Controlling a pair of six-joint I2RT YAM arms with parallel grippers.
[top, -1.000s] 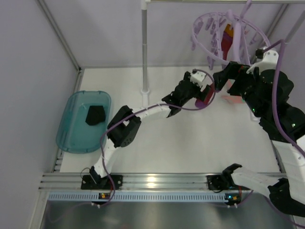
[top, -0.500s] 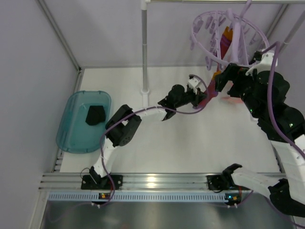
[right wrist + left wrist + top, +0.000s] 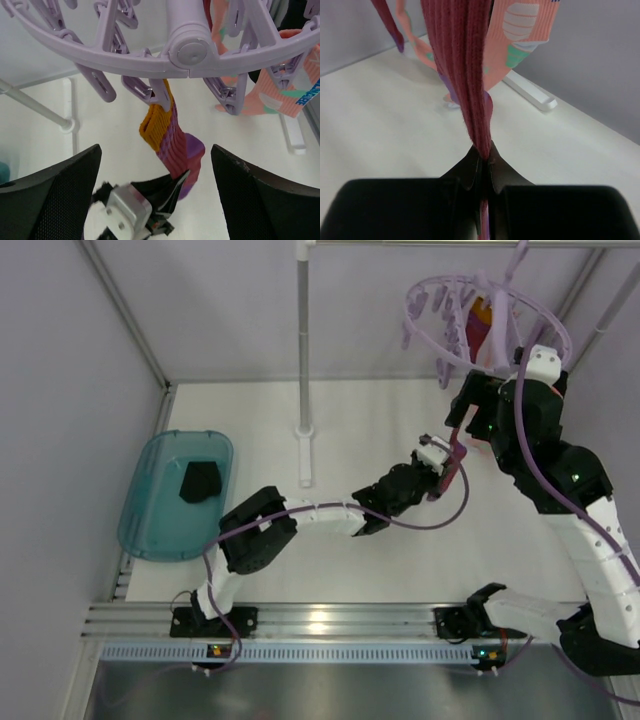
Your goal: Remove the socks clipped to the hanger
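The lilac ring hanger (image 3: 480,310) hangs at the back right, and its hub (image 3: 187,47) fills the top of the right wrist view. A magenta-red sock (image 3: 175,137) with an orange cuff and purple heel hangs from a peg (image 3: 161,97) and is stretched taut. My left gripper (image 3: 482,155) is shut on its lower end (image 3: 465,60), below and in front of the hanger (image 3: 445,465). My right gripper (image 3: 156,150) stands wide open just below the ring, its fingers on either side of that sock. Salmon pink socks (image 3: 285,85) hang clipped beside it.
A teal tub (image 3: 150,520) at the left edge holds a black sock (image 3: 200,480). A white pole (image 3: 303,360) stands on its foot at the back middle. Grey walls close the left, back and right sides.
My left gripper closed on the magenta sock and pulled it toward the near side, drawing it taut. My right arm swung in closer under the hanger, which tilted.
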